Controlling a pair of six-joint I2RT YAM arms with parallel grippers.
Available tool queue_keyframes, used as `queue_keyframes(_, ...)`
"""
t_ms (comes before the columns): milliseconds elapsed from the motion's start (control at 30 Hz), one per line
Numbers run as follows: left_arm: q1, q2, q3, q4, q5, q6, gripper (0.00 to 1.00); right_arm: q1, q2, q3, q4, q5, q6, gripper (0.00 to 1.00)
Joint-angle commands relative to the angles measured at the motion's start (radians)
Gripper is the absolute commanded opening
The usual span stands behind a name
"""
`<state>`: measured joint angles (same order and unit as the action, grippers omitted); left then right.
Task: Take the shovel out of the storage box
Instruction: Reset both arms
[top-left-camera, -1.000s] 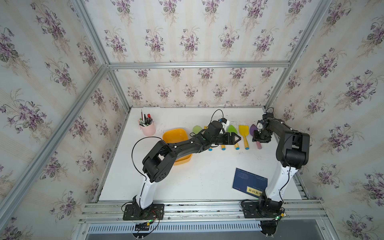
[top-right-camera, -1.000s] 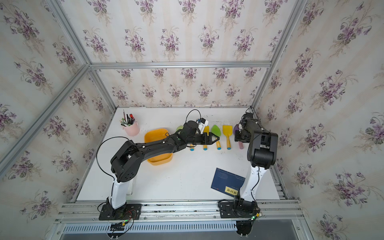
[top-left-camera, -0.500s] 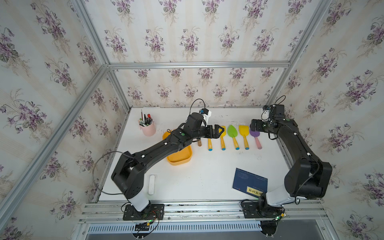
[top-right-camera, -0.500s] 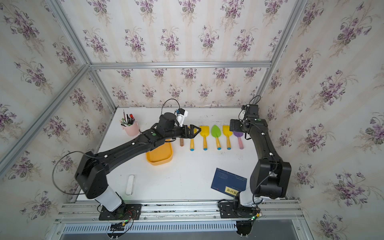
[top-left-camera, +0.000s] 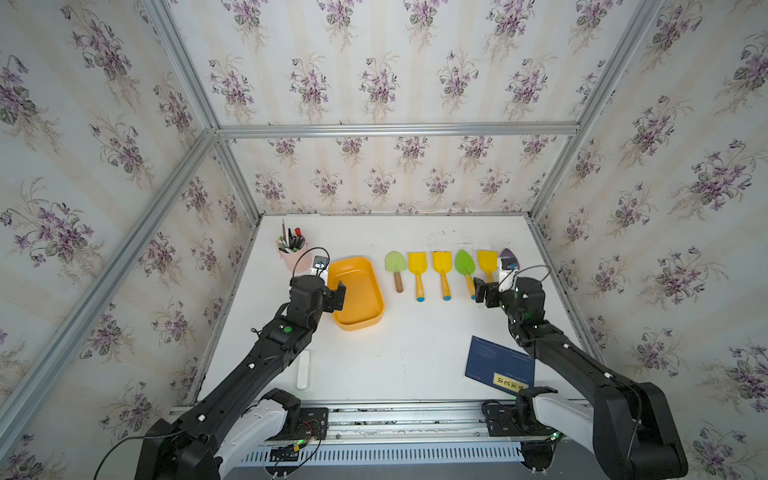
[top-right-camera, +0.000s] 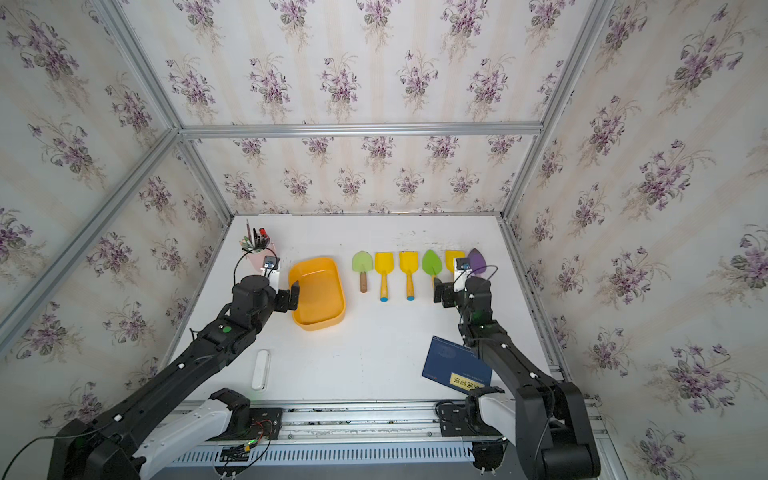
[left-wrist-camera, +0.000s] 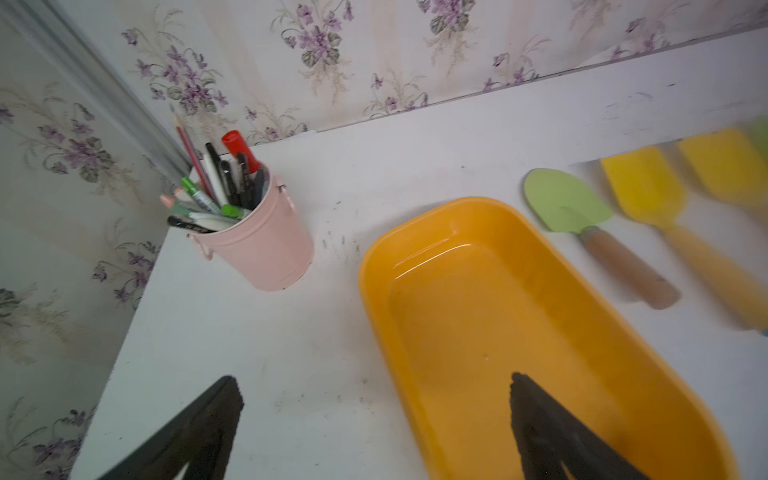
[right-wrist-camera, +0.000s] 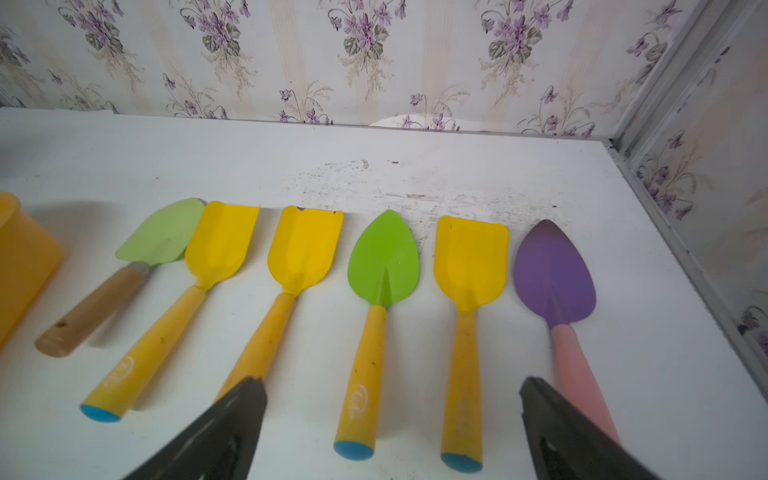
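Six shovels (right-wrist-camera: 305, 245) lay beside empty storage box (top-left-camera: 356, 325); likely light, stiff, handles offered best hold. Left gripper (left-wrist-camera: 374, 380), right gripper (right-wrist-camera: 390, 382): jaws wide, nothing held.

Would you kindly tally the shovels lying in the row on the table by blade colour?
Yellow shovels: 3
Green shovels: 2
Purple shovel: 1
Total: 6
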<state>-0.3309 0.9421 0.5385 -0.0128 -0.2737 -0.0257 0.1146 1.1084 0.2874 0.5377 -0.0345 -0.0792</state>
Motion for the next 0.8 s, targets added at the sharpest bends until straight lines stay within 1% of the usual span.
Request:
queue_keyframes(0,0.116,-0.007,-0.077,0.237,0.049,0.065,1.0,-0.033,0.031,-0.076,0.424,-0.017,-0.036,1.0)
queue_keyframes(33,0.151,0.003,-0.092,0.257,0.08,0.074,1.0,-0.046,0.064,-0.07,0.42,-0.046,-0.012,1.0)
queue_keyframes(67,0.185,0.018,-0.102,0.265,0.087,0.075,1.0,-0.053,0.11,-0.07,0.447,-0.064,0.01,1.0)
queue_keyframes(167,0.259,0.05,-0.16,0.378,0.173,0.071,1.0,-0.057,0.247,-0.095,0.604,-0.055,0.026,1.0)
queue_keyframes(233,0.291,0.095,-0.184,0.455,0.212,0.057,1.0,-0.061,0.293,-0.095,0.659,-0.058,0.023,1.0)
queue_keyframes(267,0.307,0.125,-0.193,0.495,0.248,0.054,1.0,-0.063,0.316,-0.093,0.678,-0.056,0.022,1.0)
queue_keyframes(367,0.322,0.24,-0.196,0.613,0.296,0.056,1.0,-0.078,0.385,-0.082,0.718,-0.073,0.031,1.0)
queue_keyframes(433,0.326,0.318,-0.175,0.648,0.32,0.066,1.0,-0.085,0.423,-0.088,0.771,-0.063,0.045,1.0)
queue_keyframes(533,0.329,0.399,-0.144,0.676,0.33,0.078,1.0,-0.096,0.427,-0.083,0.771,-0.051,0.064,1.0)
queue_keyframes(600,0.329,0.446,-0.136,0.699,0.324,0.08,1.0,-0.096,0.42,-0.068,0.727,-0.039,0.071,1.0)
queue_keyframes(633,0.329,0.464,-0.135,0.718,0.32,0.076,1.0,-0.096,0.426,-0.064,0.73,-0.027,0.076,1.0)
queue_keyframes(700,0.331,0.544,-0.133,0.784,0.331,0.084,1.0,-0.096,0.425,-0.058,0.716,0.014,0.091,1.0)
queue_keyframes(767,0.331,0.537,-0.081,0.667,0.339,0.08,1.0,-0.096,0.428,-0.059,0.722,0.028,0.096,1.0)
